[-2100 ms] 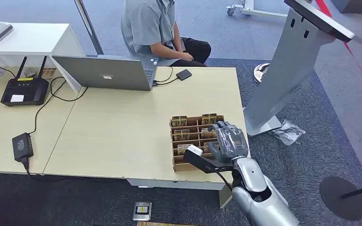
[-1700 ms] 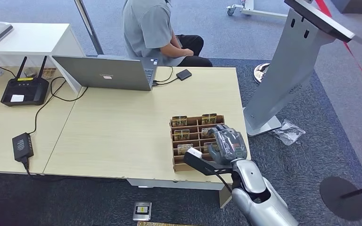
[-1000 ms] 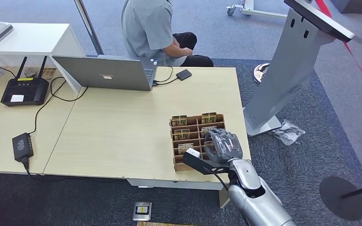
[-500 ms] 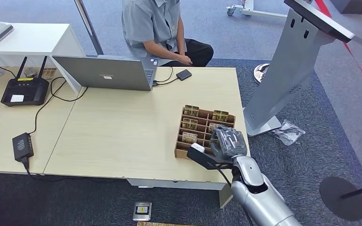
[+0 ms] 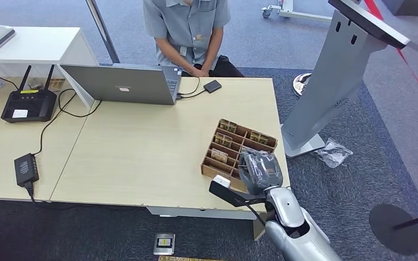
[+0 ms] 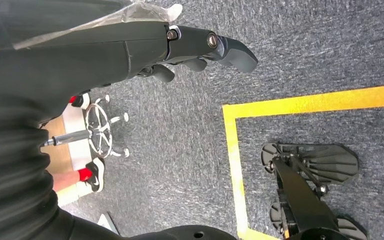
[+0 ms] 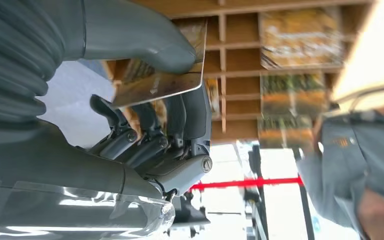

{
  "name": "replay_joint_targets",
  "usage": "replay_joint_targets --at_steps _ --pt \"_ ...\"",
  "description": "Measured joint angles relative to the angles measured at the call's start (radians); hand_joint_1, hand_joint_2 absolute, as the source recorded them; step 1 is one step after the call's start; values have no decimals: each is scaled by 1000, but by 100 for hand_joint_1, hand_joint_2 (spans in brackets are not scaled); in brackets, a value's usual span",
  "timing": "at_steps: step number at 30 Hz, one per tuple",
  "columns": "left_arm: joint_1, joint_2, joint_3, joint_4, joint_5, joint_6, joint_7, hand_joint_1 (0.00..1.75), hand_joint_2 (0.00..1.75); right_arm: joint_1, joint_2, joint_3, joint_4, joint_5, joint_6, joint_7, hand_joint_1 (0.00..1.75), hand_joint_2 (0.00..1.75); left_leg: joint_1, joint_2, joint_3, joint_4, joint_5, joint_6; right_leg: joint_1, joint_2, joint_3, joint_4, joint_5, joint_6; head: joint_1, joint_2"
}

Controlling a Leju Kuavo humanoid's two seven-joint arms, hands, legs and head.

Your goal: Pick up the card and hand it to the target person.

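The right arm (image 5: 299, 231) was silver, with a black cable beside the forearm. The right hand (image 5: 259, 168) was dark grey under clear plastic film (a ribbed cover and thick thumb), and the left hand (image 6: 130, 47) showed silver screws.

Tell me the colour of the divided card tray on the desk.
Brown, like cardboard or thin wood: the card tray shows best in the head view.

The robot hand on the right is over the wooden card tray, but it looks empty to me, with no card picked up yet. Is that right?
Not quite. The right robot hand is over the wooden card tray, but it is not empty: the right wrist view shows a card pinched between its thumb and fingers.
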Motion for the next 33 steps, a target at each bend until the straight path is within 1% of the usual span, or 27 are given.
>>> replay_joint_targets --at_steps 10,16,24,29,33 --pt "0 0 -14 1 -6 -6 -8 0 175 45 -32 0 -252 42 26 13 175 175 0 0 0 0 0 0 0 0 0 0 0 0 0 0" --pt "0 0 -21 1 -10 -9 -8 0 175 44 -45 1 -328 43 29 14 175 175 0 0 0 0 0 0 0 0 0 0 0 0 0 0" --pt "-1 0 -26 1 -19 -13 -12 0 175 -16 -50 2 -323 17 -23 -15 175 175 0 0 0 0 0 0 0 0 0 0 0 0 0 0" --pt "-2 0 -30 1 -20 -21 -17 0 175 -81 -41 10 -266 -9 -26 -39 175 175 0 0 0 0 0 0 0 0 0 0 0 0 0 0" --pt "-3 0 -38 1 -19 -21 -16 0 175 -126 -23 18 -199 -17 -28 -33 175 175 0 0 -1 0 0 0 0 0 0 0 0 0 0 0"
